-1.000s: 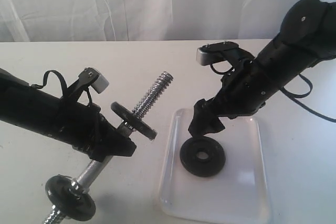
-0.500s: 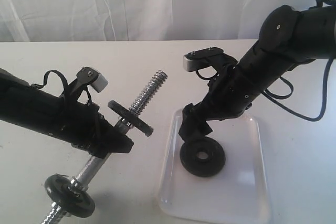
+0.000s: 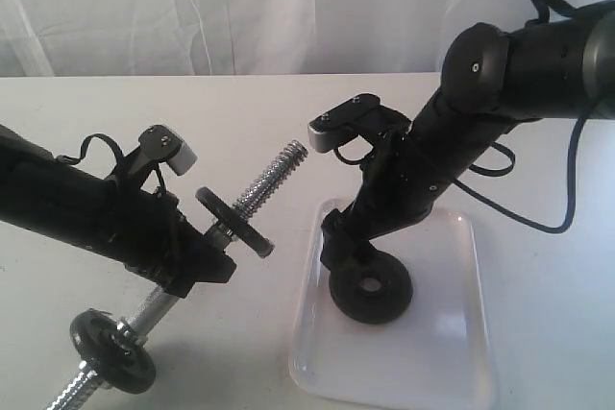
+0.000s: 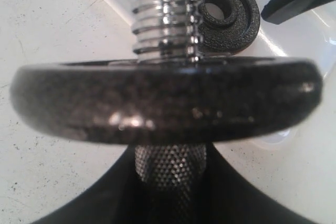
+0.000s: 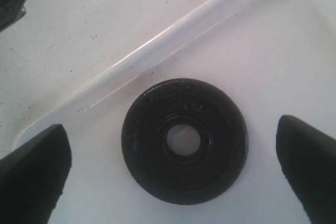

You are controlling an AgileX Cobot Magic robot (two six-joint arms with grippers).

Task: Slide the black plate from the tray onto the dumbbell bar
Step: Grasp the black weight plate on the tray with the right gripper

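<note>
The black plate (image 3: 371,286) (image 5: 184,140) lies flat in the white tray (image 3: 442,333) (image 5: 157,45). My right gripper (image 3: 348,249) (image 5: 170,145) hangs open just above the plate, one finger on each side of it and neither touching. My left gripper (image 3: 207,258) (image 4: 170,182) is shut on the knurled middle of the dumbbell bar (image 3: 271,180) (image 4: 168,24). The bar is held tilted above the table, its upper threaded end pointing toward the tray. One black collar (image 3: 235,223) (image 4: 163,98) sits just above the left gripper, the other (image 3: 110,362) near the bar's lower end.
The tray stands on a white table (image 3: 240,112), with a white curtain behind. A cable loops off the right arm (image 3: 519,55) above the tray's far right side. The left arm (image 3: 67,204) stretches in from the left edge.
My right arm has swung left and lowered, so its open gripper now straddles the plate. The left arm and bar have shifted slightly down and left.
</note>
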